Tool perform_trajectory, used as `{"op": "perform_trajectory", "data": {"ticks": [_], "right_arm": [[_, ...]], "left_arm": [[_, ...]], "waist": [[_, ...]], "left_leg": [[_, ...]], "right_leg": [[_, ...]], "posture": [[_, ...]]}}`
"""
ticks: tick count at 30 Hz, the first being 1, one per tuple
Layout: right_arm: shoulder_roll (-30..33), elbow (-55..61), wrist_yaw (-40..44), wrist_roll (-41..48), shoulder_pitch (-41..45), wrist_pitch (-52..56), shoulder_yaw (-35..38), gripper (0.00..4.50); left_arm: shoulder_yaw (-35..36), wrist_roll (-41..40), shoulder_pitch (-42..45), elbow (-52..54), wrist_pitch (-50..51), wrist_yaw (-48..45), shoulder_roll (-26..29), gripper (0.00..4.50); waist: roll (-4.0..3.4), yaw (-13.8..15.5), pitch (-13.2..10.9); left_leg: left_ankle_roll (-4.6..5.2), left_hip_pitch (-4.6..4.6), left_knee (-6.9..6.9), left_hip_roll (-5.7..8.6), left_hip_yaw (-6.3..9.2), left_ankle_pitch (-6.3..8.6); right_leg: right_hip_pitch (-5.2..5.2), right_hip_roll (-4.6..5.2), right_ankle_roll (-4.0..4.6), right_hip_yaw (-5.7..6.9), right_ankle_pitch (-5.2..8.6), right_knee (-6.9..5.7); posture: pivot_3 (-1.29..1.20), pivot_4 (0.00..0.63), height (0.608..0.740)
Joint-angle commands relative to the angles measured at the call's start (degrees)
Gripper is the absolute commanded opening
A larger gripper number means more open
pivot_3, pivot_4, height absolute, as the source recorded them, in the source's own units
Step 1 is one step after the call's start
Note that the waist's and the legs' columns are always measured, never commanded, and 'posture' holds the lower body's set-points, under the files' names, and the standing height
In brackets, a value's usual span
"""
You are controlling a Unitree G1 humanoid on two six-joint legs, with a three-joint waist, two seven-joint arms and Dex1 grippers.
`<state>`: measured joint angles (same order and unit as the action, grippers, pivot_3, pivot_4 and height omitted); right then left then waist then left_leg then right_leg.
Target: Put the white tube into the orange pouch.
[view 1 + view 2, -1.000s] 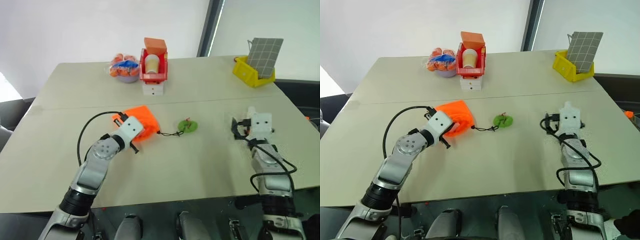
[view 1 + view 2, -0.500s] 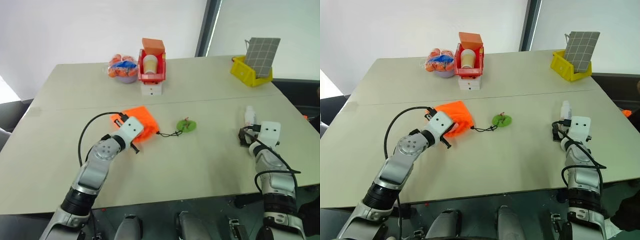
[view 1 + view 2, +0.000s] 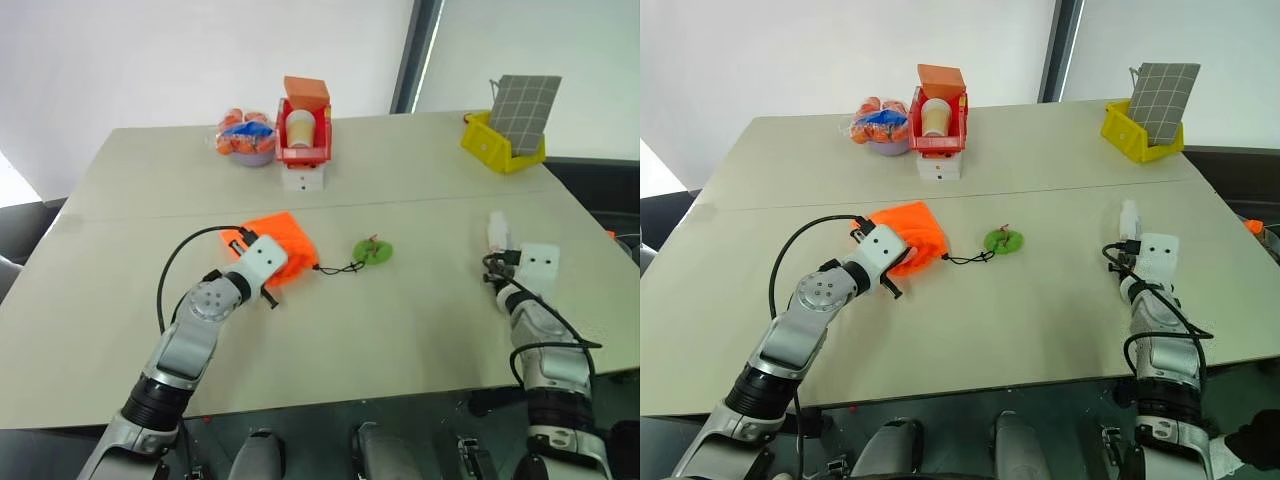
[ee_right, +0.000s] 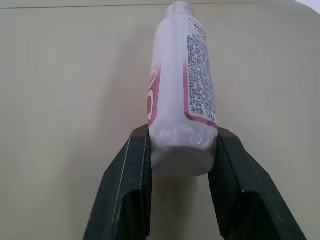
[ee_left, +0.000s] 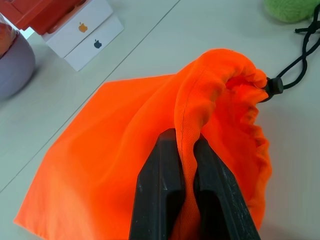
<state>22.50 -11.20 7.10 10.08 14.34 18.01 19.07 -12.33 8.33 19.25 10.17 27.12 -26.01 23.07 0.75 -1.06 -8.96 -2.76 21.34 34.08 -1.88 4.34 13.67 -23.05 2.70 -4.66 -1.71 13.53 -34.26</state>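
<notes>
Right pincer (image 4: 182, 145) newly closed on white tube (image 4: 182, 90) near table edge (image 3: 1240, 350); left pincer (image 5: 185, 155) clamping orange pouch (image 5: 125, 145).

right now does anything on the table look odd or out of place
Nothing spilled or damaged. The tube lies on its side between the right gripper's fingers, and the left gripper pinches the pouch's rim.

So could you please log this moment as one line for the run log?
left gripper: shut on orange pouch | right gripper: shut on white tube | tube not yet in pouch
</notes>
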Motion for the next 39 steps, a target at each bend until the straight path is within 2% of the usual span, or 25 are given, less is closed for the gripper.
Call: {"op": "perform_trajectory", "data": {"ticks": [1, 4, 7, 9, 14, 20, 31, 39], "right_arm": [[1.9, 7.9, 8.3, 1.3, -1.9, -4.4, -3.5, 0.98], [4.4, 17.1, 20.9, 5.8, -7.4, -4.2, -8.3, 0.98], [9.5, 29.7, 34.0, 15.0, -15.2, 3.9, -13.1, 0.98], [11.8, 33.2, 36.6, 16.2, -17.5, 6.4, -15.3, 0.98], [12.1, 35.3, 36.5, 16.1, -16.8, 9.5, -18.1, 0.98], [7.4, 33.7, 32.5, 10.8, -10.7, 9.4, -25.5, 0.98], [2.4, 29.1, 30.7, 7.2, -3.9, 8.4, -29.6, 0.98], [-3.1, 22.8, 25.7, 2.6, 3.5, 10.9, -32.1, 0.98]], "left_arm": [[0.6, 0.2, 0.5, 1.5, -0.9, 0.1, 0.2, 0.11], [0.9, 0.0, 0.4, 1.7, -0.8, 0.2, 0.2, 0.11], [1.5, -0.4, 0.2, 1.9, -1.0, 0.4, 0.1, 0.11], [1.8, -0.6, 0.2, 2.0, -1.0, 0.5, 0.0, 0.11], [2.2, -1.1, 0.3, 2.3, -1.4, 0.3, -0.2, 0.11], [1.8, -2.5, 0.2, 3.1, -3.0, -0.8, -0.6, 0.11], [0.8, -4.5, -1.1, 5.3, -4.0, -4.0, -0.5, 0.11], [0.0, -7.3, -2.7, 8.2, -4.8, -7.3, -0.7, 0.11]], "waist": [[-0.02, -0.1, 0.0], [-0.06, 0.0, 0.0], [-0.07, 0.1, 0.0], [0.02, 0.3, 0.0], [0.09, 0.2, -0.1], [0.09, 0.1, -0.1], [0.1, 0.3, -0.1], [0.09, 0.2, 0.0]], "left_leg": [[0.0, 0.0, 0.0, 0.0, 0.0, 0.0], [0.0, -0.01, -0.01, -0.01, 0.01, 0.0], [0.0, -0.02, -0.01, -0.01, 0.05, 0.0], [0.0, -0.03, 0.0, -0.01, 0.1, 0.01], [-0.02, -0.04, 0.24, 0.01, 0.1, 0.02], [-0.03, -0.04, 0.22, 0.01, 0.11, 0.02], [-0.02, -0.02, 0.09, 0.02, 0.16, 0.01], [-0.02, -0.04, 0.11, 0.02, 0.17, 0.01]], "right_leg": [[0.0, -0.01, -0.01, 0.0, 0.0, 0.0], [0.0, -0.01, -0.13, -0.01, 0.07, -0.02], [0.03, -0.02, -0.15, 0.0, 0.09, -0.02], [0.11, -0.02, -0.19, 0.03, 0.13, 0.0], [0.2, 0.0, -0.14, 0.03, 0.12, 0.07], [0.15, -0.01, -0.1, 0.03, 0.09, 0.05], [0.15, -0.02, -0.19, 0.07, 0.14, 0.05], [0.15, -0.02, -0.12, 0.07, 0.09, -0.01]], "posture": [[0.0, 0.15, 0.74], [0.0, 0.15, 0.74], [0.0, 0.15, 0.74], [0.0, 0.15, 0.74], [0.0, 0.15, 0.74], [0.0, 0.15, 0.74], [0.0, 0.15, 0.74], [0.0, 0.15, 0.74]]}}
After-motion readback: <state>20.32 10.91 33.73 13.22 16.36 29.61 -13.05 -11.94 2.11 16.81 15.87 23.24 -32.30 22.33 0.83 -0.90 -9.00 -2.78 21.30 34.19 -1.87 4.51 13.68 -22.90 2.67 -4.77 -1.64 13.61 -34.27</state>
